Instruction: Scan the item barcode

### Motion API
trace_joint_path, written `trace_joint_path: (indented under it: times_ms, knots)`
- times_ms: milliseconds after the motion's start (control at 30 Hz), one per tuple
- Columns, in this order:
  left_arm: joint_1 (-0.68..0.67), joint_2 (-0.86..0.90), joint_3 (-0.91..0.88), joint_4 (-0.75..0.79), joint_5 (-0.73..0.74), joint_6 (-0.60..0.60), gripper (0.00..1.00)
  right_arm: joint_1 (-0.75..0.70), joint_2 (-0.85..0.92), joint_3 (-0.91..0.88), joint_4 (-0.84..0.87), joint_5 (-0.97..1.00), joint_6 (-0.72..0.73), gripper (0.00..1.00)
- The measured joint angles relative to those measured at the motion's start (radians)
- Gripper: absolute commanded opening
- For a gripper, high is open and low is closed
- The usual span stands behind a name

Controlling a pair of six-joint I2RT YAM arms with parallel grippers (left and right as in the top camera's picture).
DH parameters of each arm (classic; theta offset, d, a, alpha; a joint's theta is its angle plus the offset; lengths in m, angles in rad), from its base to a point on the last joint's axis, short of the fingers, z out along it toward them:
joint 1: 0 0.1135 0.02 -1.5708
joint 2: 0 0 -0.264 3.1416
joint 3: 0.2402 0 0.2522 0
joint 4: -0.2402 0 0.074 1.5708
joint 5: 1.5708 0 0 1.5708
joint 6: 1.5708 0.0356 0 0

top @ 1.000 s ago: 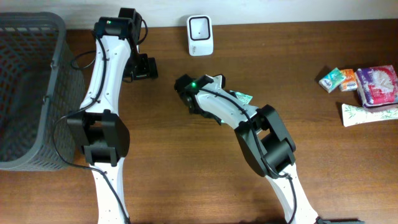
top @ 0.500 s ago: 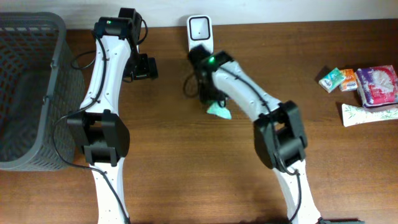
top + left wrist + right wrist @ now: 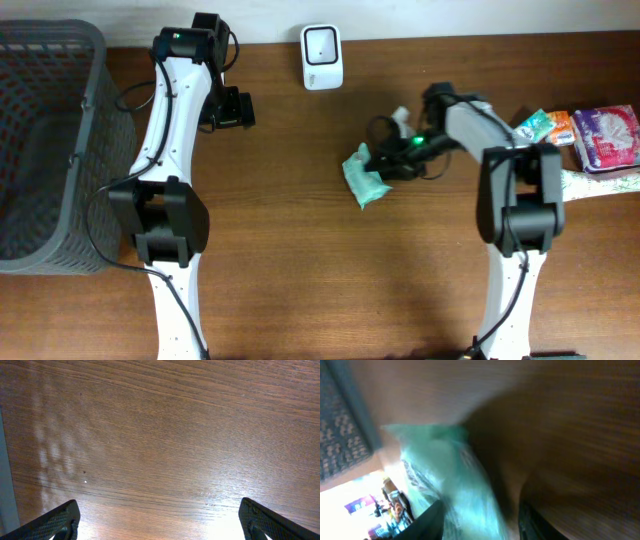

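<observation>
Your left gripper is spread wide over the bare table, holding nothing. The green packet sits between your right gripper fingers, but blur hides whether they clamp it. The scanner stands well apart from it.

Wooden table: scanner, basket, packets

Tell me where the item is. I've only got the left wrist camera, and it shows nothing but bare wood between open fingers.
Observer: The green packet lies on the table, right at the right gripper.
Operator: Is it gripped?
Observer: Can't tell. The right wrist view is blurred, with the packet between the fingers.
Operator: And the scanner?
Observer: The white scanner stands at the table's back edge, well apart from the packet.
</observation>
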Motion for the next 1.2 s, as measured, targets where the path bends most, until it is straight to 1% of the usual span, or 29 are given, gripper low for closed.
trace_joint_path:
  times_ms: [67, 133, 167, 200, 300, 500, 533, 567, 600, 633, 667, 733, 867, 933, 1000, 1100, 1167, 1200]
  knots:
    - [0.0, 0.0, 0.0, -0.001, 0.0, 0.0, 0.99, -0.059, 0.001, 0.047, -0.11, 0.055, -0.005, 0.53]
    - [0.0, 0.0, 0.0, 0.0, 0.0, 0.0, 0.99, -0.097, 0.001, 0.139, -0.239, 0.098, -0.042, 0.65]
    - [0.0, 0.0, 0.0, -0.001, 0.0, 0.0, 0.99, -0.1, -0.002, 0.184, -0.28, 0.11, -0.067, 0.7]
    - [0.0, 0.0, 0.0, 0.0, 0.0, 0.0, 0.99, -0.095, -0.006, 0.217, -0.313, 0.118, -0.1, 0.77]
    - [0.0, 0.0, 0.0, 0.0, 0.0, 0.0, 0.99, -0.072, -0.006, 0.213, -0.334, 0.128, -0.179, 0.79]
    - [0.0, 0.0, 0.0, 0.0, 0.0, 0.0, 0.99, -0.014, -0.011, 0.048, -0.212, 0.109, -0.219, 0.79]
    - [0.0, 0.0, 0.0, 0.0, 0.0, 0.0, 0.99, -0.008, -0.021, 0.023, -0.183, 0.084, -0.22, 0.74]
    - [0.0, 0.0, 0.0, 0.0, 0.0, 0.0, 0.99, -0.004, -0.027, 0.005, -0.156, 0.064, -0.222, 0.61]
    - [0.0, 0.0, 0.0, 0.0, 0.0, 0.0, 0.99, 0.001, -0.032, -0.015, -0.125, 0.045, -0.219, 0.42]
    - [0.0, 0.0, 0.0, 0.0, 0.0, 0.0, 0.99, 0.011, -0.035, -0.047, -0.079, 0.025, -0.226, 0.15]
    - [0.0, 0.0, 0.0, 0.0, 0.0, 0.0, 0.99, 0.021, -0.034, -0.063, -0.066, 0.021, -0.224, 0.05]
    - [0.0, 0.0, 0.0, 0.0, 0.0, 0.0, 0.99, 0.035, -0.034, -0.071, -0.04, -0.013, -0.224, 0.04]
    - [0.0, 0.0, 0.0, 0.0, 0.0, 0.0, 0.99, 0.043, -0.032, -0.064, -0.018, -0.094, -0.222, 0.04]
    - [0.0, 0.0, 0.0, 0.0, 0.0, 0.0, 0.99, 0.043, -0.032, -0.018, -0.034, -0.134, -0.234, 0.04]
    - [0.0, 0.0, 0.0, 0.0, 0.0, 0.0, 0.99, 0.045, -0.04, 0.048, -0.056, -0.157, -0.283, 0.04]
    - [0.0, 0.0, 0.0, 0.0, 0.0, 0.0, 0.99, 0.062, -0.14, 0.084, -0.062, -0.163, -0.404, 0.04]
    - [0.0, 0.0, 0.0, 0.0, 0.0, 0.0, 0.99, 0.079, -0.252, 0.099, -0.032, -0.163, -0.464, 0.04]
    - [0.0, 0.0, 0.0, 0.0, 0.0, 0.0, 0.99, 0.091, -0.344, 0.109, 0.005, -0.164, -0.503, 0.04]
